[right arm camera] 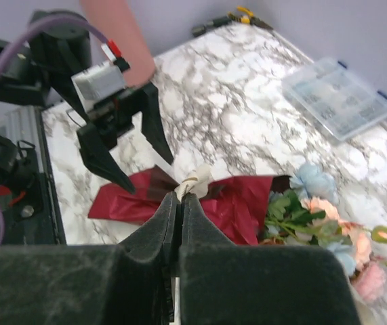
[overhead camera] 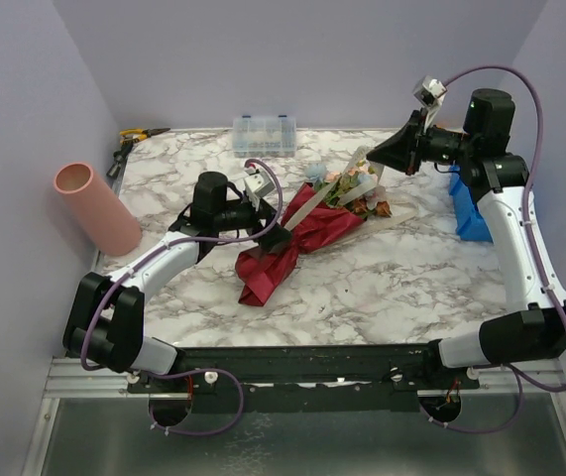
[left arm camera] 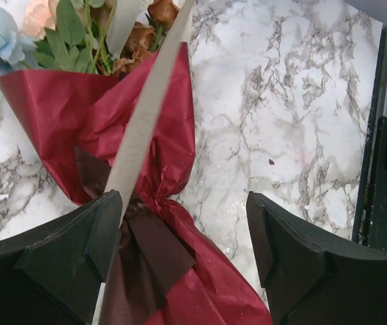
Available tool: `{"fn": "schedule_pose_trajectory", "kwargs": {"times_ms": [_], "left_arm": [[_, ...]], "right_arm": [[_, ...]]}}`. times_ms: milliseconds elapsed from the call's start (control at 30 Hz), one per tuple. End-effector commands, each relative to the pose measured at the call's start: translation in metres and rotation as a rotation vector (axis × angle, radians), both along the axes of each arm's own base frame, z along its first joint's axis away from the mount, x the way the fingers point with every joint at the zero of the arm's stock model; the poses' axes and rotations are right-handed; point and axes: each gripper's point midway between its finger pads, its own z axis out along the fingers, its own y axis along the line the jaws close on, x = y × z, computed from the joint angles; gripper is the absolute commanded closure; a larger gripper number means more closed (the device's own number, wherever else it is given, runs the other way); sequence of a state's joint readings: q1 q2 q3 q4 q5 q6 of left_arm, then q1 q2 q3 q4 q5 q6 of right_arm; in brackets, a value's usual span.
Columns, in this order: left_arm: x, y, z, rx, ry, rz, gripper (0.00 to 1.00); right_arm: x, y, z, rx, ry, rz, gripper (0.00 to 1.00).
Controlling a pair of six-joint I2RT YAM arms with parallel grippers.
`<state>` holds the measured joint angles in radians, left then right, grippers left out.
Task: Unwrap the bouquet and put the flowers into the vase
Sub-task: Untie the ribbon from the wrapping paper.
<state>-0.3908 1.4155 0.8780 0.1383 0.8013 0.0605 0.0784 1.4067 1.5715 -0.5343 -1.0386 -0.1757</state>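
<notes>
Right gripper (overhead camera: pixel 374 157) clamped on the ribbon (left arm camera: pixel 146 115); left gripper (left arm camera: pixel 183 203) spread open above the tied neck of the bouquet (overhead camera: pixel 297 243).

Your bouquet lies on its side mid-table (overhead camera: pixel 411 278), with the maroon wrap toward the arm bases and the flowers (overhead camera: pixel 352 186) pointing to the far right. The beige ribbon runs taut from the knot up to your right gripper. Its jaws are pressed together, with ribbon showing at their tip. Your left gripper is well above the knot, jaws wide, with the pinched wrap below them. The ribbon passes just beside one finger; contact there can't be made out. The wrap is on, with the flowers inside it. The vase (overhead camera: pixel 94 206) stands upright at the table's left edge, well apart from the bouquet. A clear box (overhead camera: pixel 265 136) sits at the far edge and a blue bin (overhead camera: pixel 471 216) at the right, beside your right arm.
</notes>
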Motion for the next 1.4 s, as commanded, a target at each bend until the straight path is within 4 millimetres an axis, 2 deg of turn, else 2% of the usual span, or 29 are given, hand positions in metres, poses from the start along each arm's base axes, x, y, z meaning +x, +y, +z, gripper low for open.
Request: {"fn": "schedule_pose_trajectory", "kwargs": {"times_ms": [0,200,367,533,600,667,733,900,1000,1267,1367], "left_arm": [[0.002,-0.005,0.011,-0.045,-0.119,-0.042,0.20],[0.021,-0.006,0.000,-0.022,-0.181,-0.015,0.24],[0.034,-0.013,-0.020,-0.013,-0.141,-0.014,0.29],[0.047,-0.021,-0.040,-0.010,-0.069,0.000,0.39],[0.051,-0.024,-0.046,-0.014,-0.046,0.007,0.45],[0.054,-0.026,-0.049,-0.020,-0.033,0.008,0.57],[0.056,-0.027,-0.050,-0.026,-0.024,0.013,0.73],[0.054,-0.029,-0.042,-0.048,-0.024,0.006,0.99],[0.051,-0.028,-0.025,-0.089,0.003,0.010,1.00],[0.048,-0.004,0.078,-0.230,-0.090,0.068,1.00],[0.056,0.011,0.113,-0.308,-0.029,0.107,1.00]], "right_arm": [[-0.002,0.011,0.039,0.106,-0.017,0.074,1.00],[0.002,0.014,0.067,0.149,-0.039,0.088,1.00],[0.002,0.015,0.080,0.164,-0.052,0.095,0.99],[0.000,0.016,0.091,0.177,-0.063,0.097,0.99],[0.000,0.016,0.094,0.178,-0.069,0.096,0.99],[0.001,0.016,0.095,0.177,-0.074,0.089,1.00],[0.004,0.015,0.092,0.173,-0.073,0.077,1.00],[0.004,0.013,0.080,0.163,-0.062,0.062,1.00],[0.010,0.011,0.067,0.148,-0.046,0.032,1.00],[0.026,0.014,-0.007,0.117,0.126,0.020,0.99],[0.028,0.033,-0.027,0.104,0.168,0.050,0.98]]}}
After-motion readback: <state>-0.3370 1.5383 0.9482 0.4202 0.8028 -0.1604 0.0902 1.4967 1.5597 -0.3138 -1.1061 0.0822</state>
